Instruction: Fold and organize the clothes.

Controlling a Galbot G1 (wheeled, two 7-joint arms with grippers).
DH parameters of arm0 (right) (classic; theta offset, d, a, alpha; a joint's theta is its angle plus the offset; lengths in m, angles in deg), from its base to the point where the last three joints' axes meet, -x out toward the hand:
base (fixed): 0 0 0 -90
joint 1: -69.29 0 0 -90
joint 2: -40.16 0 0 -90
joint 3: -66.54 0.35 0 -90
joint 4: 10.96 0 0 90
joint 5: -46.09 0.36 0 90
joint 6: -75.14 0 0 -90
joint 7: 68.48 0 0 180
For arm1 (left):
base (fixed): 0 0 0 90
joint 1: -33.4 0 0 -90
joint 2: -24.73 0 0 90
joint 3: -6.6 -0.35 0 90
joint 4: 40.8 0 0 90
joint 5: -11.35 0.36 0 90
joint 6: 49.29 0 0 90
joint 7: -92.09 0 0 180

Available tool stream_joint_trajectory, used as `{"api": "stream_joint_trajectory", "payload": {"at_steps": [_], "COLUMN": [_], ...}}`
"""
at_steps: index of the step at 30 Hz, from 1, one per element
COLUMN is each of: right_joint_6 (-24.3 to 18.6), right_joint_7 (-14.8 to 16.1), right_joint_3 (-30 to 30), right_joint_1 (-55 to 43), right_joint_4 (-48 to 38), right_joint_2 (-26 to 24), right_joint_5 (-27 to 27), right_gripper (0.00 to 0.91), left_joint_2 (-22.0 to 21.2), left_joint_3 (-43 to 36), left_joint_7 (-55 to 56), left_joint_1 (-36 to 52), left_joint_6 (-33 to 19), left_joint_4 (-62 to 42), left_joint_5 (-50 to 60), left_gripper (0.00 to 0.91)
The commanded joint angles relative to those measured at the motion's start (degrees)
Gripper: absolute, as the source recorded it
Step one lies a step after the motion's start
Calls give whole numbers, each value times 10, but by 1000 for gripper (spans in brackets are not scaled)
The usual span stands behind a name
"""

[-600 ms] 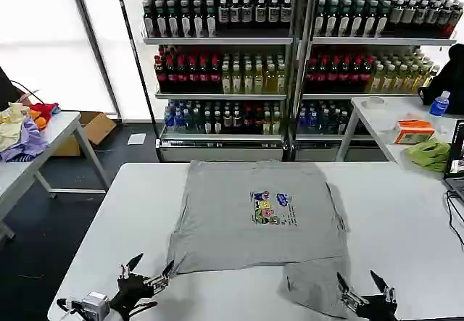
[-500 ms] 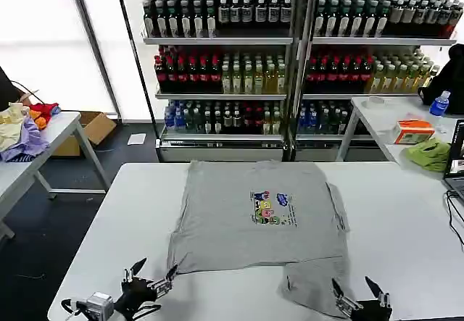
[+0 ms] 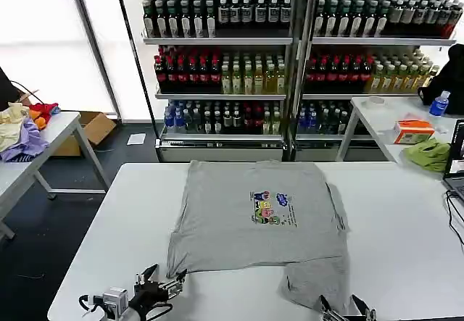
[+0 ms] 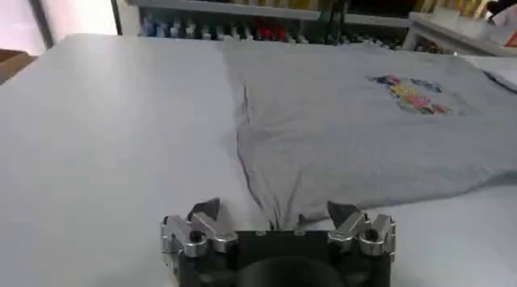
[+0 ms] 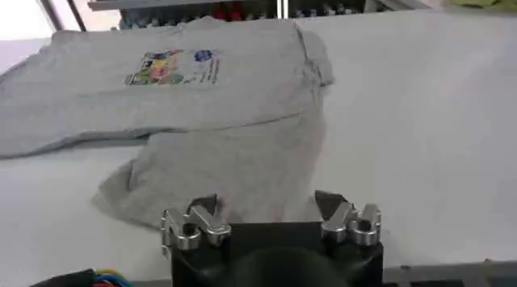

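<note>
One light grey cotton shirt with a small cartoon chest print [image 3: 259, 218] lies flat mid-table on the white table [image 3: 109, 227], a flap trailing toward 5 o'clock. Left gripper [image 3: 164, 285] sits at the shirt's 7 o'clock corner, fingers spread, just off the hem. Right gripper [image 3: 346, 309] is at 5 o'clock, spread too, by the flap. Drink shelves [image 3: 290, 60] stand at 12, a colourful garment heap [image 3: 25, 125] at 10, green cloth [image 3: 428, 153] at 2.

Shirt [image 3: 254, 216]: soft matt grey cotton-like cloth, lightly creased, glossy-looking colour print on chest. Counter [image 3: 109, 234]: smooth white top, faint sheen. Left gripper [image 4: 279, 224] and right gripper [image 5: 273, 216]: you see black-tipped fingers with silvery metal links on matt black bodies.
</note>
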Motion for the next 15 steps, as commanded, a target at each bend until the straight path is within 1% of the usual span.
{"api": "stream_joint_trajectory", "payload": {"at_steps": [1, 2, 3, 4, 5, 6, 7, 8, 11, 15], "right_joint_6": [6, 4, 2, -3, -4, -7, -13, -15, -16, -30], "right_joint_7": [-19, -19, -19, -19, -19, -17, -16, -15, -12, -3], "right_joint_3": [-50, -51, -53, -55, -55, -55, -54, -54, -52, -53], "right_joint_1": [2, 2, 1, 0, 0, -1, -2, -2, -1, 3], "right_joint_4": [-10, -11, -13, -16, -17, -19, -21, -21, -20, -18], "right_joint_2": [10, 11, 12, 13, 14, 16, 16, 15, 14, 14], "right_joint_5": [-3, -4, -5, -5, -5, -5, -5, -5, -4, -4], "right_gripper": [0, 0, 0, 0, 0, 0, 0, 0, 0, 0], "left_joint_2": [2, 2, 2, 0, 0, -1, -2, -3, -4, -3], "left_joint_3": [-27, -28, -30, -31, -32, -33, -34, -35, -35, -35], "left_joint_7": [10, 10, 10, 9, 8, 7, 5, 4, 2, 2], "left_joint_1": [21, 21, 21, 20, 20, 20, 20, 20, 20, 21], "left_joint_6": [17, 17, 17, 17, 17, 17, 17, 16, 12, 4], "left_joint_4": [-11, -11, -10, -10, -10, -10, -11, -12, -17, -24], "left_joint_5": [-13, -13, -13, -12, -11, -11, -8, -7, -8, -8], "left_gripper": [312, 272, 212, 171, 151, 101, 71, 50, 40, 30]}}
